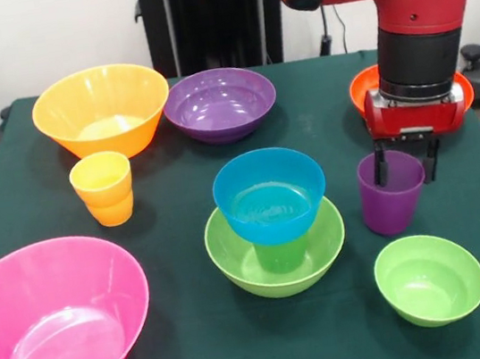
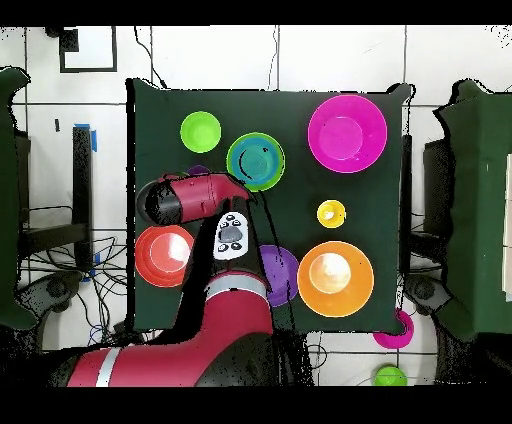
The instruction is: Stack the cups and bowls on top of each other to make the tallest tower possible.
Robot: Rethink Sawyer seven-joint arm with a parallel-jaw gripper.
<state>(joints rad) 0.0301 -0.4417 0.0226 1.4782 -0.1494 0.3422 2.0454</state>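
A lime-green bowl [image 1: 233, 254] holds an upright green cup [image 1: 283, 254], and a blue bowl [image 1: 269, 195] sits on the cup [image 2: 255, 160]. The purple cup [image 1: 392, 202] stands upright to the right of this stack. My gripper [image 1: 407, 164] is open at the cup's rim. One finger [image 1: 381, 166] reaches inside the cup and the other [image 1: 433, 160] is outside its right wall. A small green bowl [image 1: 429, 278] lies in front of the cup [image 2: 200, 131]. In the overhead view the arm [image 2: 190, 198] hides the gripper and all but a sliver of the purple cup [image 2: 198, 171].
A red-orange bowl [image 1: 360, 89] sits just behind the gripper [image 2: 165, 255]. A large pink bowl [image 1: 54, 325] is at the front left. An orange bowl [image 1: 101, 110], a purple bowl [image 1: 220, 103] and a yellow-orange cup [image 1: 104, 189] stand at the back left.
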